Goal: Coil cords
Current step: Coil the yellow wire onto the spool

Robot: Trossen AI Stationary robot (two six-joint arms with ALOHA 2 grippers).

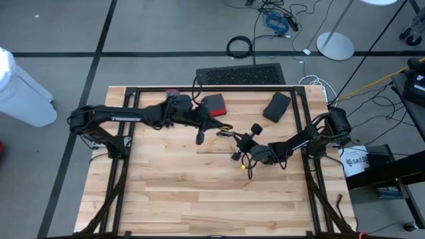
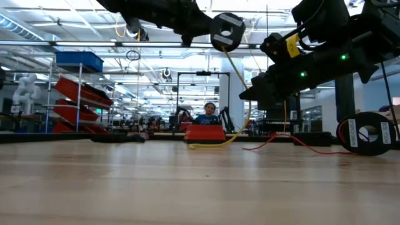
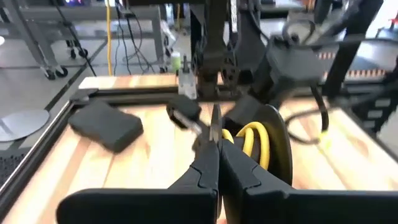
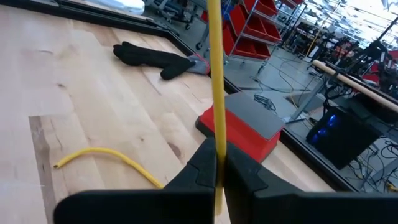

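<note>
From the left, my left gripper (image 1: 200,137) hangs above mid-bench with its jaws closed on the black spool of yellow cord. Just right of it, the yellow cord (image 4: 215,74) runs taut and upright through my right gripper (image 1: 236,156), whose jaws are clamped on it. The cord's free end (image 4: 102,155) lies loose on the bench (image 1: 179,199) toward the red box (image 1: 214,105), so I judge the right arm nearer for coiling.

On the table (image 1: 166,199), a box (image 1: 214,105) lies at the far middle, with a glove (image 1: 174,99) to its left and a block (image 1: 276,106) to its right. A cord (image 1: 222,132) lies just near the box, between both arms.
</note>
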